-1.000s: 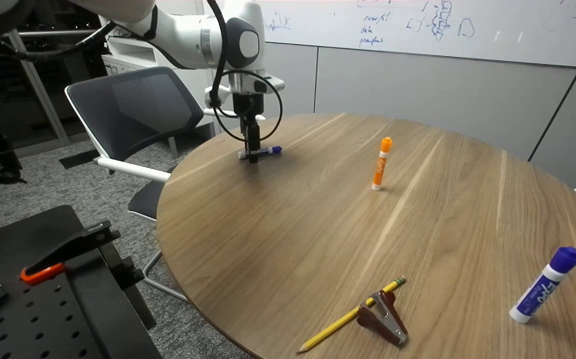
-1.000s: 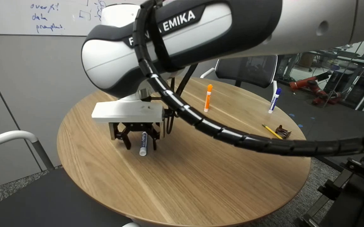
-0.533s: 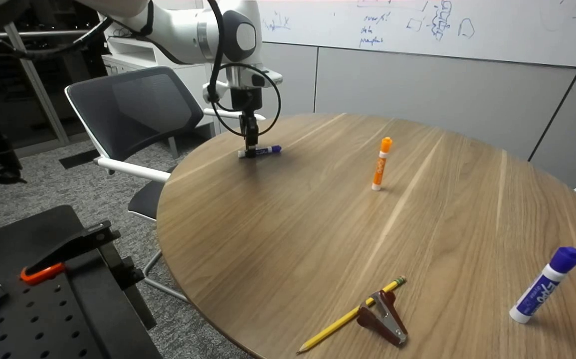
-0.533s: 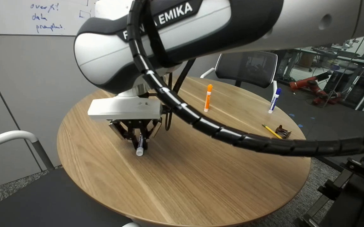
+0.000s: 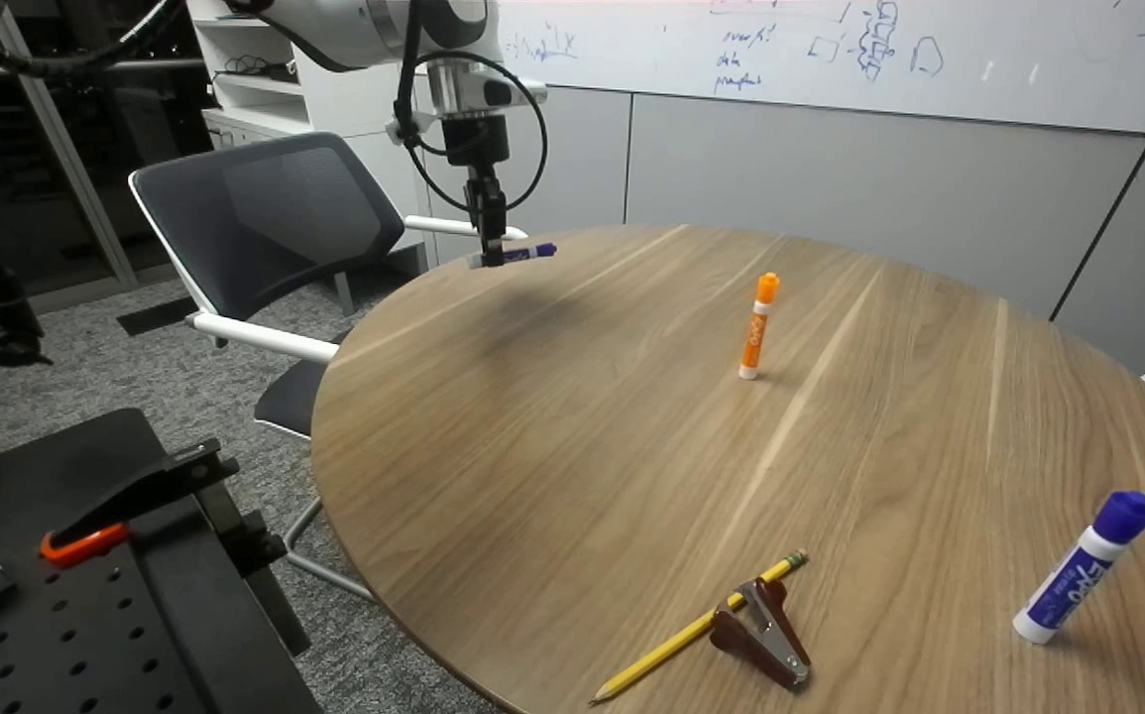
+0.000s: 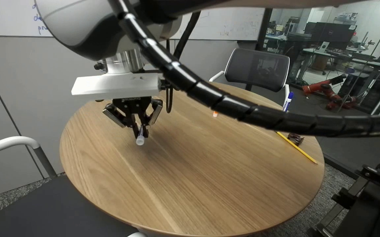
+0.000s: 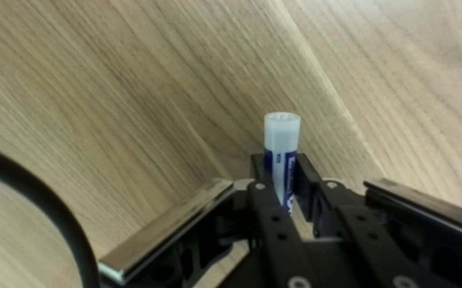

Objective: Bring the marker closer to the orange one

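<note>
With the black two-fingered tool (image 6: 140, 132), gripping the slim white-and-purple-blue plastic marker (image 5: 524, 255) clear above the round wooden surface (image 5: 532, 446)! In an exterior view, pointing cap-first near three o'clock, roughly level. Next, presumably: carry it just past three, toward the upright bright-orange plastic marker (image 5: 757, 327), well apart. Then lower gently!

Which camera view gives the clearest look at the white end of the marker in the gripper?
The wrist view: the white end of the blue marker juts from the gripper there, large and unblocked. Both exterior views show that end sticking out too, but only small and far off.
</note>
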Controlling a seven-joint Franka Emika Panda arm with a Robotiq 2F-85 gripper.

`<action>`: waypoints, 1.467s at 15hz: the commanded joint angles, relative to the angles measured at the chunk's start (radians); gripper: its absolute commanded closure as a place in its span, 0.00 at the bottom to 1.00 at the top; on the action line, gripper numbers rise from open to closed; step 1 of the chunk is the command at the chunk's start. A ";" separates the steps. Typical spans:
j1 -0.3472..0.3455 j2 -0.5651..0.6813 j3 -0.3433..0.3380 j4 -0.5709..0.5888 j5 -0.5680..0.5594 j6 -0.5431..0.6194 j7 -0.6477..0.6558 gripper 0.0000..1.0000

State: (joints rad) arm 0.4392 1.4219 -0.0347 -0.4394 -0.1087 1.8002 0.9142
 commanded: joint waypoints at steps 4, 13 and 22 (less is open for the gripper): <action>-0.056 0.052 -0.006 0.047 0.007 -0.102 -0.163 0.95; -0.143 0.064 -0.015 -0.041 0.012 -0.071 -0.323 0.95; -0.221 0.096 -0.020 0.003 0.019 -0.184 -0.468 0.53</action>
State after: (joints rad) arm 0.2444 1.4812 -0.0507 -0.4649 -0.1029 1.6587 0.4973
